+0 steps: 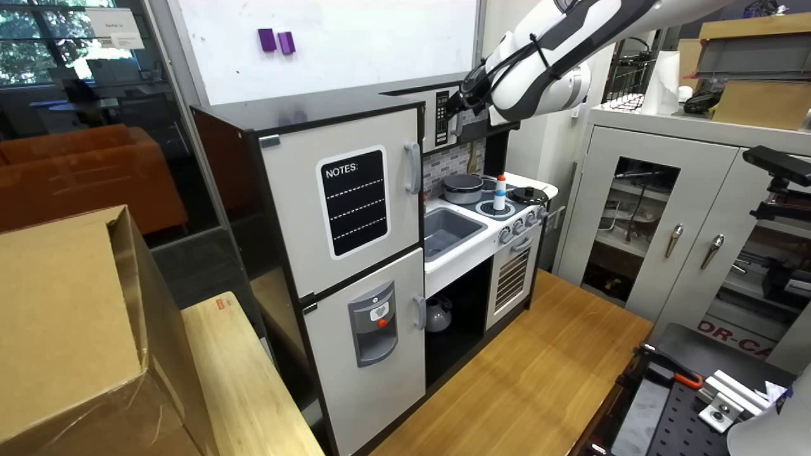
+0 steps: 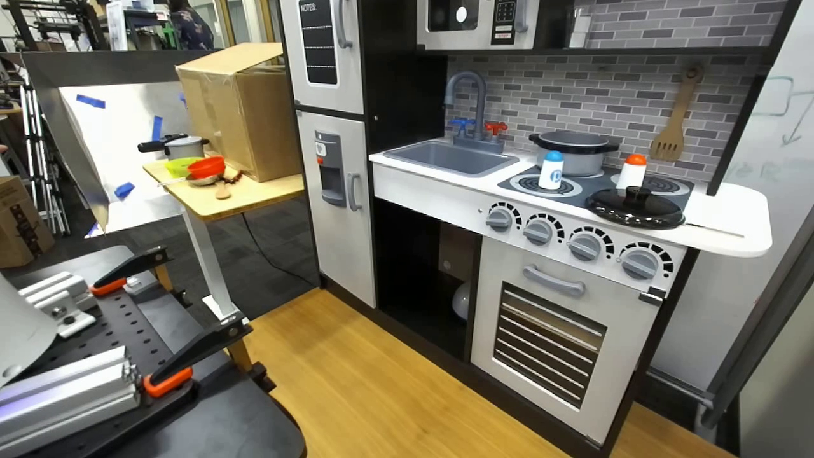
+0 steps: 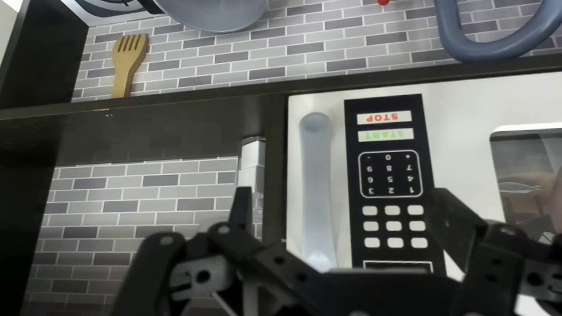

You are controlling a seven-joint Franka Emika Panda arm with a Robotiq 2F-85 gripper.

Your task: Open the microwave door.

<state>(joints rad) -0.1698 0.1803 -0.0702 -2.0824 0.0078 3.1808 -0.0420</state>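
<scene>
The microwave door is a white panel with a dark window and a black keypad. It looks shut in the wrist view and in both exterior views. Its grey vertical handle also shows in both exterior views. My gripper is open and empty. In the wrist view one finger lies left of the handle and the other over the keypad's right edge, with the handle between them; the gap in depth is hard to judge. In an exterior view the gripper is close in front of the door.
A dark shelf divider and a clear jar stand beside the handle. The sink, the grey pot and shakers are below. The toy fridge adjoins the microwave. A faucet shows in the wrist view.
</scene>
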